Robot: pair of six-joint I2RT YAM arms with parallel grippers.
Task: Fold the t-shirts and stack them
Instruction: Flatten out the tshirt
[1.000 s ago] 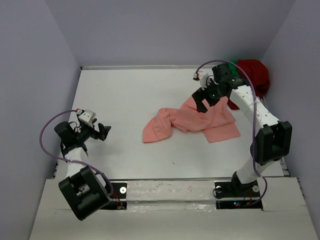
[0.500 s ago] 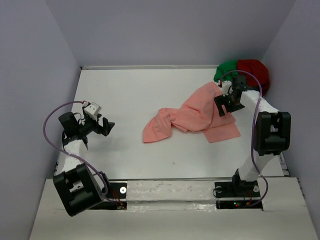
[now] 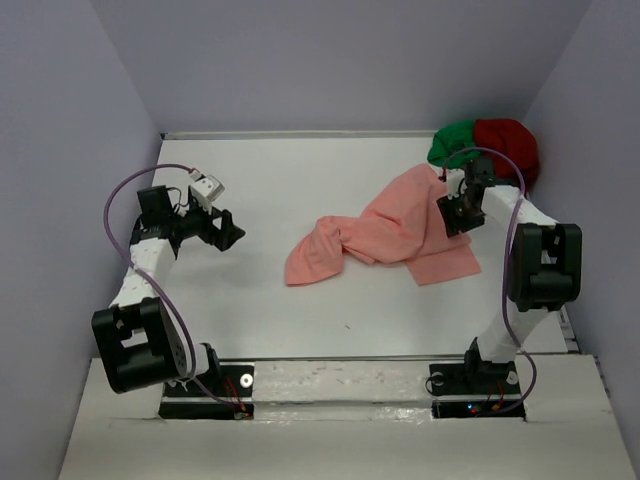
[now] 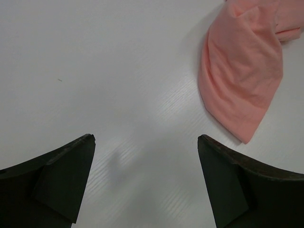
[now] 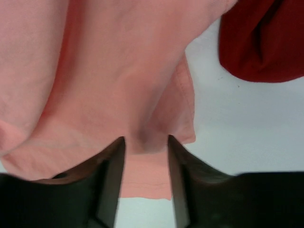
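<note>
The salmon-pink t-shirt (image 3: 390, 235) looks limp; grasp a hem. The right tool (image 5: 145, 138) narrowly straddles a fold, grip unconfirmable; the left tool (image 4: 146, 137) is wide.

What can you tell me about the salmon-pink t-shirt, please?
The salmon-pink t-shirt is plain soft cloth, unfolded and crumpled. It lies on the white table, right of centre, with one rumpled end trailing toward the middle. The right gripper is closing around a raised fold near its right edge. Nothing else touches it that I can see, and no tag shows.
</note>
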